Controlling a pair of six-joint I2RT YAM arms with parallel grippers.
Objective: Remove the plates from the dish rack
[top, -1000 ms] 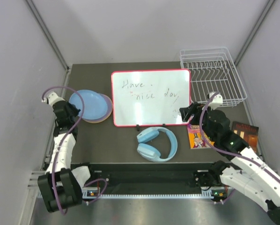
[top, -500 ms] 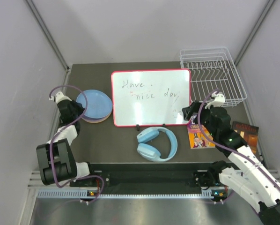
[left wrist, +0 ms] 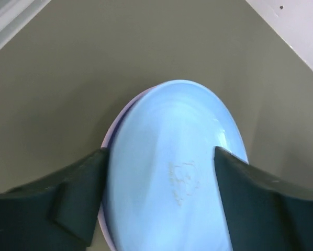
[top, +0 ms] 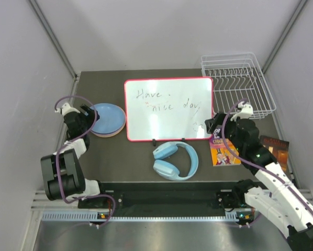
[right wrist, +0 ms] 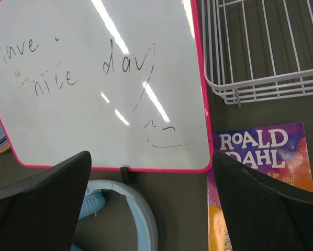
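Observation:
The plates (top: 108,119) lie stacked on the table left of the whiteboard, light blue on top with pink and lilac rims showing beneath. My left gripper (top: 86,112) is open at the stack's left edge. In the left wrist view the blue plate (left wrist: 177,167) fills the space between the spread fingers (left wrist: 62,198), and a lilac rim (left wrist: 106,157) peeks out under it. The white wire dish rack (top: 238,83) stands at the back right with no plates in it. My right gripper (top: 213,125) hangs open over the whiteboard's near right corner, holding nothing.
A red-framed whiteboard (top: 168,109) with handwriting lies mid-table. Light-blue headphones (top: 175,161) sit in front of it. A Roald Dahl book (right wrist: 261,157) lies right of the headphones, and a dark book (top: 276,146) lies near the right wall. Grey walls enclose the table.
My left gripper has opened and let go of the blue plate, which now rests on the stack, a bit further right. My right gripper has opened wider and shifted slightly.

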